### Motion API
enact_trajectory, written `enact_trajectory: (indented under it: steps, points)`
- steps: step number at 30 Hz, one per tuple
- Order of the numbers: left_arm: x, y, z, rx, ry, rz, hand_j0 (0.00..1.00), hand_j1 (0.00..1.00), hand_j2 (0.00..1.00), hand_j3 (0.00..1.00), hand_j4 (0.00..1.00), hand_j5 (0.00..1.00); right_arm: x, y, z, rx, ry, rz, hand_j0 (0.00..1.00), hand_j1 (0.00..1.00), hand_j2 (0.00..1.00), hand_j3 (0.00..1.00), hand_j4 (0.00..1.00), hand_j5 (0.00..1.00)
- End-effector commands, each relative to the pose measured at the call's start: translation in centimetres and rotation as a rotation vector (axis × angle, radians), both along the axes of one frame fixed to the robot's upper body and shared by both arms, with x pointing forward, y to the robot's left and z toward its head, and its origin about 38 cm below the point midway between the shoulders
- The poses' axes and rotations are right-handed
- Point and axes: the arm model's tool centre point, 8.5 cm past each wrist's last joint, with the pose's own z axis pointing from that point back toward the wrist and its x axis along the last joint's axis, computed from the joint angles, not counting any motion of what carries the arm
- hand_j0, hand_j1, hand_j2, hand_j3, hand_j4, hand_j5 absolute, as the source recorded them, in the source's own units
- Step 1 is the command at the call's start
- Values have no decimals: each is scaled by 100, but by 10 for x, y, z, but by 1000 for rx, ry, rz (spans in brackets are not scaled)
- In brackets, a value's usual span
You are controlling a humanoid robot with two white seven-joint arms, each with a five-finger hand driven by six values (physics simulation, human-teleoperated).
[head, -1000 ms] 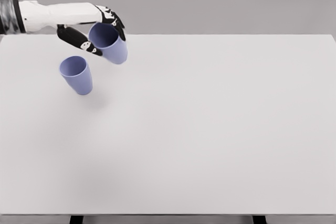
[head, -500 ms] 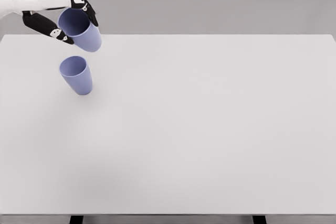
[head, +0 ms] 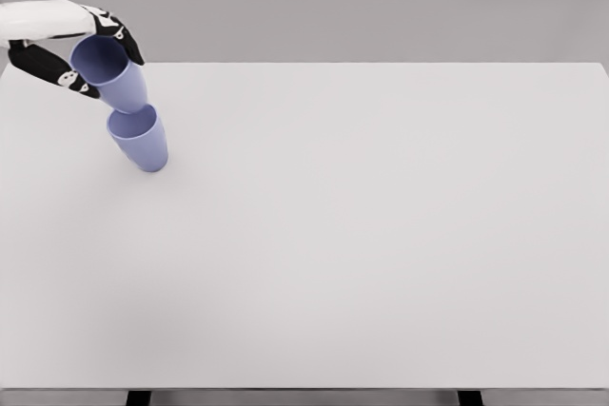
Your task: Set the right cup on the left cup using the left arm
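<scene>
Two matching lavender-blue cups show in the head view. One cup point(head: 140, 141) stands upright on the white table point(head: 362, 235) at the far left. My left hand point(head: 90, 54) is shut on the other cup point(head: 110, 71), thumb on its near side and fingers over its far rim. The held cup tilts, its mouth facing up and toward me, its base just above the standing cup's rim. Whether the base touches or enters the standing cup is unclear. The right arm is out of view.
The table's far edge runs just behind the hand, and its left edge lies close to the cups. A plain grey wall stands behind. Two dark table legs point(head: 139, 397) show at the bottom.
My left hand has carried the held cup leftward, then down, from right of the standing cup to directly over its mouth. The standing cup has not moved.
</scene>
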Motion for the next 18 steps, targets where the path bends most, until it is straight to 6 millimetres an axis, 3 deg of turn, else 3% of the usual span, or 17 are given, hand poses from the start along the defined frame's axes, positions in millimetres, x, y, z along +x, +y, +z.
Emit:
enact_trajectory:
  steps: [1, 18]
  points:
    - [1, 5, -1, -7, 5, 17, 64, 64, 64, 64, 64, 64, 0, 0, 0, 0, 1, 0, 100, 100, 100, 100, 100, 100]
    - [-1, 1, -8, -10, 19, 5, 64, 64, 64, 64, 64, 64, -1, 0, 0, 0, 1, 0, 100, 100, 100, 100, 100, 100]
